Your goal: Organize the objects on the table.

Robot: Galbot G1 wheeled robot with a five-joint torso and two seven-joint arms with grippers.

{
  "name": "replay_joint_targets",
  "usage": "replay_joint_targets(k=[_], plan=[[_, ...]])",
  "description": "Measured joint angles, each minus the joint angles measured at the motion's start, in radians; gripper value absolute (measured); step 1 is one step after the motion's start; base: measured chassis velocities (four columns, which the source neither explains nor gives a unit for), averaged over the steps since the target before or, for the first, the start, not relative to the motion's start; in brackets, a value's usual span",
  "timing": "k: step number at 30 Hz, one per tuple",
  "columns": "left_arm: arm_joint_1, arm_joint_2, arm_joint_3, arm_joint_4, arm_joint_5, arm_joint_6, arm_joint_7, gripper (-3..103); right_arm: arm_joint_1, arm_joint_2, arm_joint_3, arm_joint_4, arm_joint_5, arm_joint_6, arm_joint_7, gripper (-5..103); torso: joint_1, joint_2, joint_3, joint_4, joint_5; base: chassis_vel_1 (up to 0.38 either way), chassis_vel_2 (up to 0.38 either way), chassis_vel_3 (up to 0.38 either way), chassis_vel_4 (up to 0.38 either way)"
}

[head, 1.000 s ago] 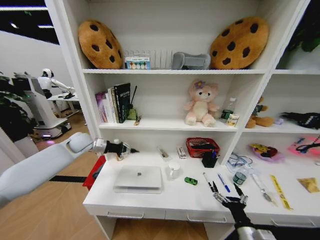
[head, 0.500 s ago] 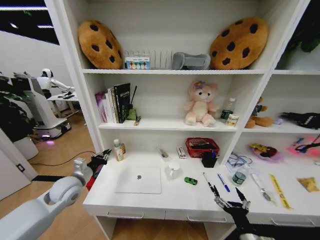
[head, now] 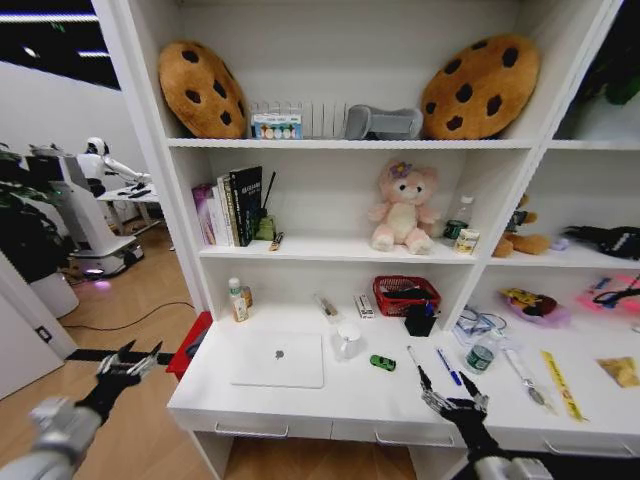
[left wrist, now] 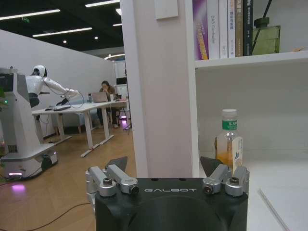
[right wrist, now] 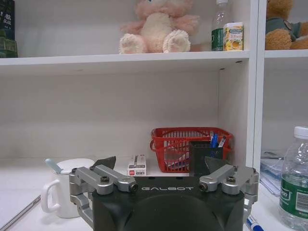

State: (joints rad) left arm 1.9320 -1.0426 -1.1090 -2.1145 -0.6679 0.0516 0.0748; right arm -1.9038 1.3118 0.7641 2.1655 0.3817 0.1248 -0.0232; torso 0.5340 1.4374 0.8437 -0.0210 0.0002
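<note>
While right claw (head: pixel 446 393) hovers, black pen (head: pixel 413 359) just beyond

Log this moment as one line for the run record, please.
left gripper: open, off table's left end | right gripper: open, at front edge by black pen | laptop: closed, untouched

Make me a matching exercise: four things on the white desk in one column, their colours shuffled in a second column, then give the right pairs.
Things:
1. laptop
2. toy car
3. basket
4. mug

Colours:
A. red
B. white
C. silver
D. green

Pairs: 1-C, 2-D, 3-A, 4-B
</note>
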Motion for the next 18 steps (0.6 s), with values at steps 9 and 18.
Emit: replay_joint_targets(k=[9,18], plan=[[0.049,-0.336,0.089,-0.163,0.108,-0.092,0.019,100,0.108,-0.058,-0.056,-0.108,0.005,-0.051,0.025,100,0.000,0.000,0.000,-0.0006,0.0003,0.000,0.000,0.000,0.000],[0.026,-0.354,0.224,-0.197,0.191,-0.094,-0.029,100,0.243,-0.318,-0.038,-0.285,0.137,-0.108,-0.303,100,0.000,0.000,0.000,-0.0006,0.0000,0.000,0.000,0.000,0.000]])
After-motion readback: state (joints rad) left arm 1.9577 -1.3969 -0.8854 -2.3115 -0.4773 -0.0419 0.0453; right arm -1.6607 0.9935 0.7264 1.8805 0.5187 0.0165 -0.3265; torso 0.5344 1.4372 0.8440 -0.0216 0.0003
